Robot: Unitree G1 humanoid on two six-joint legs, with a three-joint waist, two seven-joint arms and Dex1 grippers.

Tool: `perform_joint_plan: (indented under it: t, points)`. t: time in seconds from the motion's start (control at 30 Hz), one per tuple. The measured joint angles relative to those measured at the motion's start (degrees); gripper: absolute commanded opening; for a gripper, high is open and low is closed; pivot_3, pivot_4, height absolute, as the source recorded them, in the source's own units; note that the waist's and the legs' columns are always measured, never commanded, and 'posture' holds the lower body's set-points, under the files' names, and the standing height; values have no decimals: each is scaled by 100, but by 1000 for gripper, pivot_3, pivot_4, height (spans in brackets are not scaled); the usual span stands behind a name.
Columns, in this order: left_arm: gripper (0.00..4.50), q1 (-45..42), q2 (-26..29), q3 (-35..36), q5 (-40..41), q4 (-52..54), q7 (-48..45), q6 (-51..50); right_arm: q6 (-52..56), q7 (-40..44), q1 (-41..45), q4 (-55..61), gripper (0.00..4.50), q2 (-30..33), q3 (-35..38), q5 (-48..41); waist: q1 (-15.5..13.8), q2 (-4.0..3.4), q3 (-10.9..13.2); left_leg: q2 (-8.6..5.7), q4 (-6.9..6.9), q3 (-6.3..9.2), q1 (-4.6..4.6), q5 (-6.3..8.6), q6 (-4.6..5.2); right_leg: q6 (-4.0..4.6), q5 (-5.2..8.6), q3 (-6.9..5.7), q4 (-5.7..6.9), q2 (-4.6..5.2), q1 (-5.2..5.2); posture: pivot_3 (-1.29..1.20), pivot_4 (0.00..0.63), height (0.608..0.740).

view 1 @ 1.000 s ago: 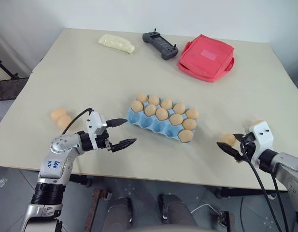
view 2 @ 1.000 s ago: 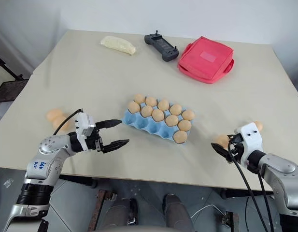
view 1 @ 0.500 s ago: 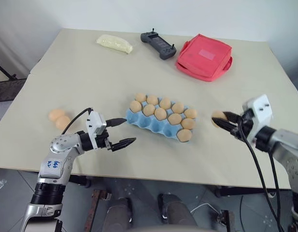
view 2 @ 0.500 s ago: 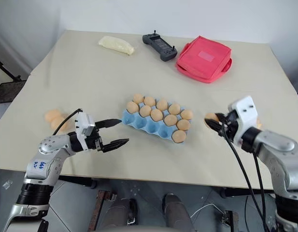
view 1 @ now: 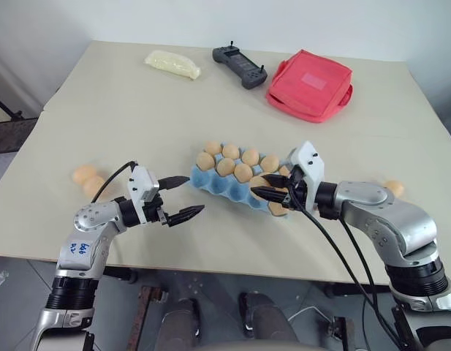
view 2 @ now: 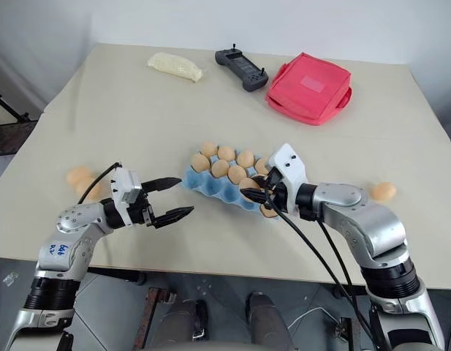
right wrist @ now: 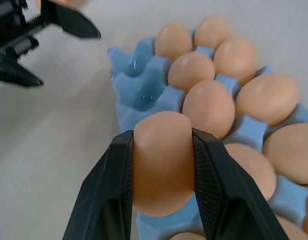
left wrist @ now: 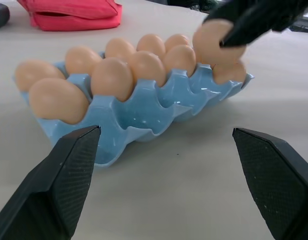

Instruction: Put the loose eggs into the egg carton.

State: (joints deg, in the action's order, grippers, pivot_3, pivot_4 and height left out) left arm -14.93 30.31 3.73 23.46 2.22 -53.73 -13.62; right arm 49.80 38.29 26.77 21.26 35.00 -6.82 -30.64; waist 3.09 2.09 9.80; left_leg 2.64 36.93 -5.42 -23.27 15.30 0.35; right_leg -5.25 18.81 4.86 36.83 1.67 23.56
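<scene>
Far left of the counter (view 1: pixel 101 110): two loose eggs (view 1: pixel 90 178) lie touching each other, just behind the left arm. Left gripper (view 1: pixel 180 198) hangs level with fingers spread wide and nothing between them, pointing at the near left end of the egg carton (view 1: pixel 218 184), close but apart from it. Carton sits mid-counter; back two rows hold eggs, near row has empty cups toward its left end. Right gripper (right wrist: pixel 161 175) is clamped on one egg (right wrist: pixel 161 162), held by its sides above the near row. One more loose egg (view 2: pixel 384 191) lies on the counter at far right. Judgement: eggs look light, smooth, rigid yet brittle, and likely to roll; grip across the widest part with gentle pressure. The carton looks light and may slide if nudged.
</scene>
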Motion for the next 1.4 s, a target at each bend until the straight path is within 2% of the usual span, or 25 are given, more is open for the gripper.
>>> perform_joint_plan:
  t: [0.13, 0.23, 0.43, 0.57, 0.73, 0.8, 1.1, 1.27, 1.4]
  points:
    - [4500, 111, 2, 41, 1, 180, 51, -7, -264, 146, 10, -252, 1295, -6, -168, 181, 4, 0, 0, 2, 0, 1, 3, 0, 0, 3, 1, -2, 4, -1, 0, 0, 150, 740]
    - [4500, 189, 4, 72, 7, 220, 72, -20, -424, 214, 29, -419, 2229, -63, -227, 337, 17, -1, 1, 2, -1, 1, 4, 0, 0, 4, 2, -1, 5, -1, 0, 0, 150, 740]
    - [4500, 289, 78, 137, 33, 359, 100, -90, -492, 270, 234, -573, 4411, -207, -293, 475, 13, -2, 1, 3, -3, 2, 4, 1, -1, 5, 2, -3, 4, 0, 2, 0, 150, 740]
    - [4500, 460, 277, 332, 117, 410, 88, -159, -455, 287, 245, -519, 4464, -184, -256, 469, 17, -3, 2, 2, -11, 1, 4, 2, -5, 8, 4, -8, 1, 6, 4, 0, 150, 740]
    - [4500, 696, 472, 504, 196, 411, 38, -286, -222, 263, 115, -86, 4464, 40, 277, 292, 12, -5, 3, -3, -36, 3, 6, 2, -6, 20, 11, -76, -7, 43, 7, 0, 150, 740]
    - [4500, 819, 612, 582, 227, 430, -25, -306, -97, 249, -204, 159, 4464, 240, 674, 147, -9, -5, 3, -6, -56, 3, 8, 0, -7, 26, 14, -155, -12, 84, 6, 0, 150, 740]
    - [4500, 977, 844, 936, 519, 436, -176, -537, 38, 397, -2101, 236, 4464, 1232, 2818, -57, -79, -8, 4, -9, -99, 2, 6, 2, -13, 27, 15, -215, -72, 108, -2, 0, 150, 740]
    - [4500, 882, 848, 1205, 659, 475, -67, -628, -200, 531, -3184, -129, 4464, 1375, 3748, 82, -109, -9, 5, -8, -83, -7, 11, 0, -9, 26, 14, -218, -70, 102, -14, 0, 150, 740]
    - [4500, 873, 849, 1302, 698, 482, -16, -643, -281, 592, -3589, -252, 4464, 1376, 4100, 127, -103, -10, 5, -10, -76, -11, 23, -8, 4, 27, 4, -213, -60, 101, -22, 0, 150, 740]
